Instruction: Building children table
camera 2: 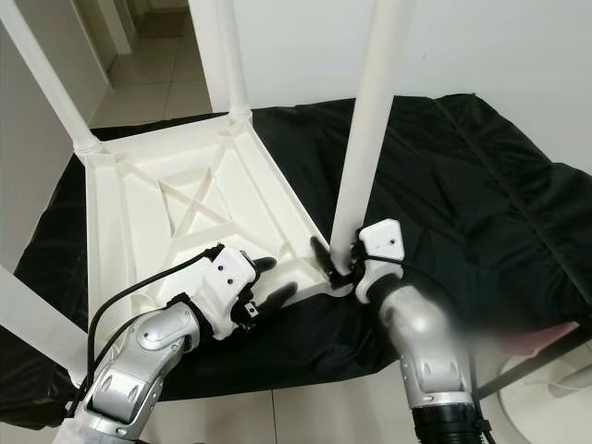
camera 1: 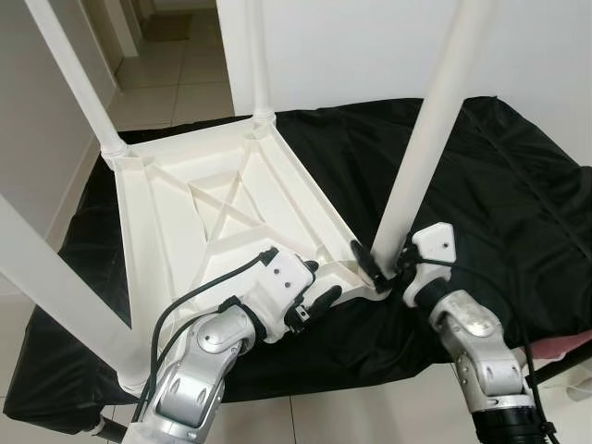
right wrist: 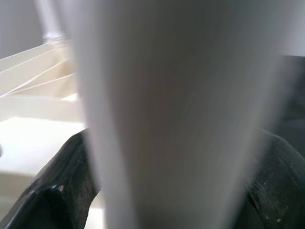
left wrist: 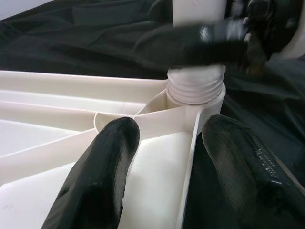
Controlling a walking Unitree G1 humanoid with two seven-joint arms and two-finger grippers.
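In the left eye view, we are looking at the white table top [camera 1: 213, 208] lying upside down on a black cloth [camera 1: 481, 176], with 4 legs standing up from its corners. Our right gripper [camera 1: 377, 268] is clamping the near leg [camera 1: 427, 139] low down, probably to turn it into its socket.

In the right eye view, our left gripper [camera 2: 268, 282] is resting on the top's near rim, fingers spread, likely steadying it.

In the left wrist view, the leg's threaded end [left wrist: 196, 88] is sitting in the corner socket.

In the right wrist view, both fingers [right wrist: 52, 191] are flanking the leg.
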